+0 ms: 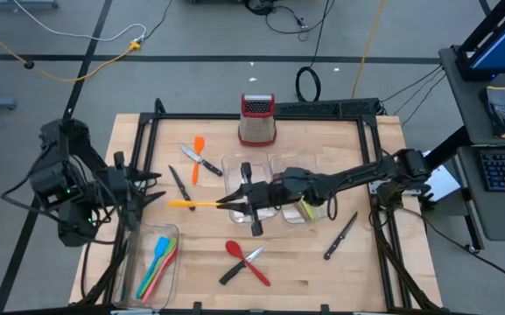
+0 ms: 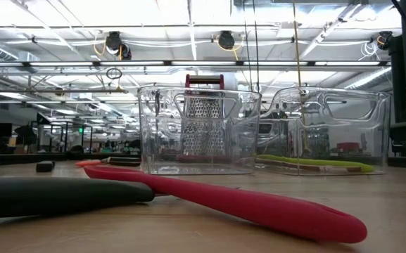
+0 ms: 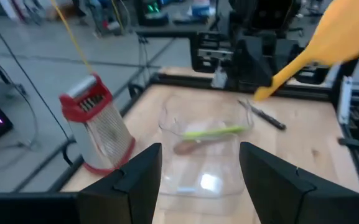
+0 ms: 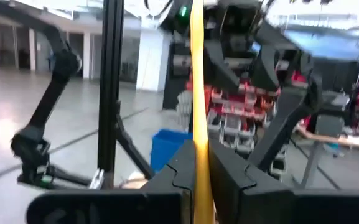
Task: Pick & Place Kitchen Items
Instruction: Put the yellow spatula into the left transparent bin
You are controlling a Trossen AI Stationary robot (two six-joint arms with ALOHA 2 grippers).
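Mid-handover: right gripper (image 1: 234, 203) clamped on yellow spatula (image 1: 191, 204), held above table centre toward the left. Left gripper (image 1: 151, 188) open, just beside its tip. Next: close left, release right.

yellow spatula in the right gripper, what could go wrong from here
1. The right gripper pinches the yellow spatula near one end, so most of it sticks out unsupported; it may swivel or slip.
2. Its far end points at the open left gripper, close by; a handover or swing could knock them together.
3. The clear trays lie under the right arm, so lowering may nudge them.
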